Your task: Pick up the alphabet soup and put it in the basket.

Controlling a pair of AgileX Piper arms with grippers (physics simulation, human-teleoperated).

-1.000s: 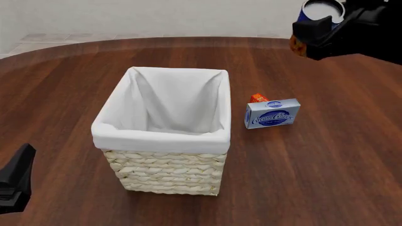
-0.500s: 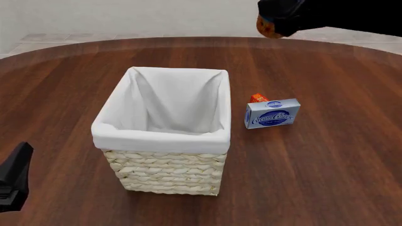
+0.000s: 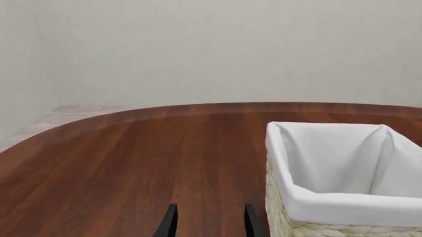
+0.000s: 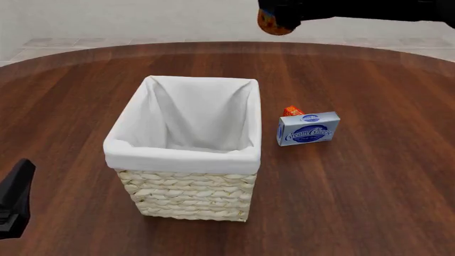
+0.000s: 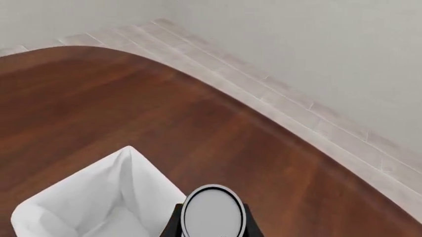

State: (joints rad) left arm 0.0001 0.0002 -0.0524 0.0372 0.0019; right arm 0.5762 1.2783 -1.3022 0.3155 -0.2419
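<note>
My right gripper point(image 4: 278, 15) hangs high over the table's far side, shut on the alphabet soup point(image 4: 272, 24). Only the can's orange lower part shows under the black fingers. In the right wrist view the can's silvery top point(image 5: 213, 211) sits between the two fingers, with the basket's white liner point(image 5: 86, 210) below and beside it. The basket point(image 4: 188, 194), cream wicker with a white cloth liner, stands mid-table, nearer to me and to the left of the can. Near the front left edge my left gripper point(image 4: 14, 205) is open and holds nothing, its fingers point(image 3: 170, 223) well to the left of the basket.
A blue-and-white cream cheese box point(image 4: 307, 128) stands just right of the basket, with a small orange-red item point(image 4: 291, 111) behind it. The round wooden table point(image 4: 370, 202) ends at a pale floor and wall beyond.
My right arm has carried the can leftward along the far side, from the upper right toward the basket's far edge. The left gripper has barely shifted.
</note>
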